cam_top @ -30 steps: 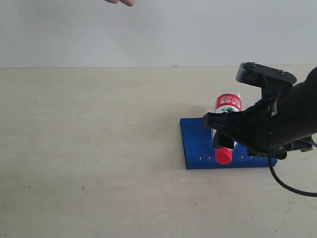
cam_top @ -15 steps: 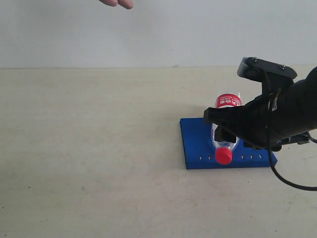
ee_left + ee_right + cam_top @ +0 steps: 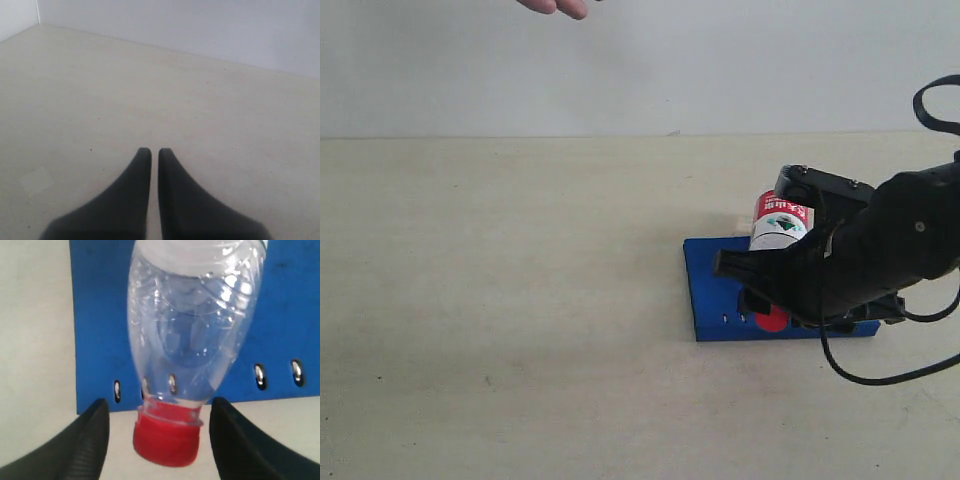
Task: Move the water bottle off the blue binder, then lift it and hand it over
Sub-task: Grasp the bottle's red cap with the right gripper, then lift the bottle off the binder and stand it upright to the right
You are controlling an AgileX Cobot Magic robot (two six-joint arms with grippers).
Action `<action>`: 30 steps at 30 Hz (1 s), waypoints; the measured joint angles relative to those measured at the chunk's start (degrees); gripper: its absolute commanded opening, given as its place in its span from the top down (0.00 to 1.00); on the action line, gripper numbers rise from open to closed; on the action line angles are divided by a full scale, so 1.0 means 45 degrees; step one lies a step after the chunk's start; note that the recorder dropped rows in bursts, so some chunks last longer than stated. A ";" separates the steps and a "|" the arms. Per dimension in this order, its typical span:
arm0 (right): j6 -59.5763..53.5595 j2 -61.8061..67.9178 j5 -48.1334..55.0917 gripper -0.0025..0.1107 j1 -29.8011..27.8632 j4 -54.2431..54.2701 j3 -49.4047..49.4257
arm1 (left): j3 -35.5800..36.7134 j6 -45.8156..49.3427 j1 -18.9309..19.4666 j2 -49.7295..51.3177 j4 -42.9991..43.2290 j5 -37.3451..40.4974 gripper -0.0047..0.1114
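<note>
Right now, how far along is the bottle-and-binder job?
Done: nothing. The small clear plastic bottle with the red cap lies on the flat deep-blue binder. In hand: the right tool, open, straddles its neck without gripping. Left: close, move it off, then the lift and handover.

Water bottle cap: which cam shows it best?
Right wrist view: the red cap sits close, whole and unobstructed, past the edge of the blue binder. Exterior view shows only part of it, behind the right arm. Left wrist view shows none of it, only table.
</note>
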 measured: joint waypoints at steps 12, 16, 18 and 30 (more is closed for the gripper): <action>0.0000 0.0265 -0.0202 0.60 0.0000 0.0521 0.0000 | 0.0000 0.0000 0.0000 0.0000 0.0000 0.0000 0.91; 0.0000 0.0265 -0.0095 0.66 0.0000 0.0521 0.0000 | 0.0000 0.0000 0.0000 0.0000 0.0000 0.0000 0.91; 0.0000 0.0265 -0.0070 0.66 0.0000 0.0521 0.0000 | 0.0000 0.0000 0.0000 0.0000 0.0000 0.0000 0.91; -0.0023 -0.0839 -0.0016 0.98 -0.0694 -0.0310 0.0000 | 0.0000 0.0000 0.0000 0.0000 0.0000 0.0000 0.91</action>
